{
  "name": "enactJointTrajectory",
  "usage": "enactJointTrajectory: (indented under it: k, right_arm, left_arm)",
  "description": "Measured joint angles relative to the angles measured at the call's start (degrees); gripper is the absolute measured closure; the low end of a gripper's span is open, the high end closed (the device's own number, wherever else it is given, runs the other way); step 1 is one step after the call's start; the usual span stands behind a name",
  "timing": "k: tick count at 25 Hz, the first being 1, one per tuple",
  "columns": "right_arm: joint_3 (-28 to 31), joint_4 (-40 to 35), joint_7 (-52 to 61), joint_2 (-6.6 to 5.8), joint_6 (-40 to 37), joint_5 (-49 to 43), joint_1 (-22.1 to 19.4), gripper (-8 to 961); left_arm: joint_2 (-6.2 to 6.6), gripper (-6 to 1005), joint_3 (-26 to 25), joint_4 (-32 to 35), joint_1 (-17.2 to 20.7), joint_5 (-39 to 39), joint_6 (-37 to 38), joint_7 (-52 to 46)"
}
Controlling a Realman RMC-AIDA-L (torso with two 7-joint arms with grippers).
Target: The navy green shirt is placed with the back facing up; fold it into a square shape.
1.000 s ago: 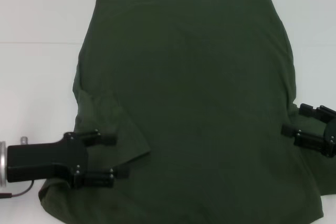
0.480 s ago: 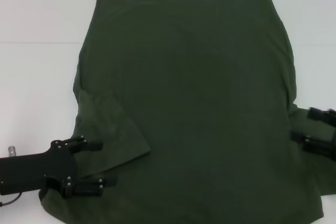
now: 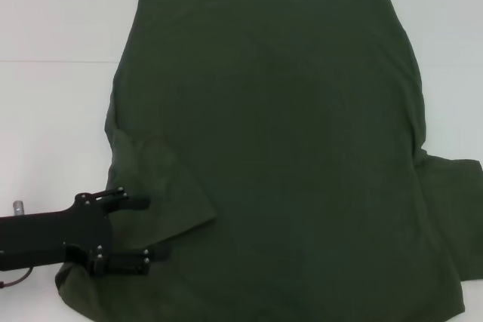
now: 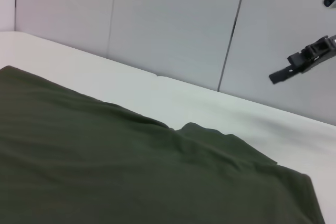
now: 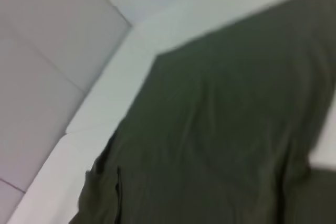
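The navy green shirt (image 3: 272, 148) lies spread flat on the white table, plain side up, with its hem at the far end. Its left sleeve (image 3: 155, 186) is folded inward over the body, and the right sleeve (image 3: 453, 209) sticks out at the right edge. My left gripper (image 3: 149, 229) hovers open over the shirt's near left corner, with nothing between its fingers. My right gripper (image 4: 304, 35) is outside the head view. It shows only in the left wrist view, raised beyond the far side of the shirt (image 4: 131, 171), fingers apart. The right wrist view shows the shirt (image 5: 210, 129) from above.
The white table (image 3: 53, 111) extends bare to the left of and behind the shirt. Pale wall panels (image 4: 173, 19) stand behind the table edge.
My left gripper has moved only slightly to the left, still at the folded sleeve. My right gripper has pulled away to the right, out of the head view.
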Motion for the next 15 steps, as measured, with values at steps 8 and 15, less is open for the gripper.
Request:
enactJointTrajectory:
  k: [8,15]
  right_arm:
    - [0.14,5.46,21.64,-4.55,-1.75,-14.33,6.99,37]
    - [0.56,14.44,24.90,-8.63,1.88,-30.13,14.62,37]
  left_arm:
    - [0.13,64,2.00,0.00,-1.27,0.46,0.31,-0.59]
    - [0.28,64,2.55,0.75,-1.58,0.51,0.95,-1.46]
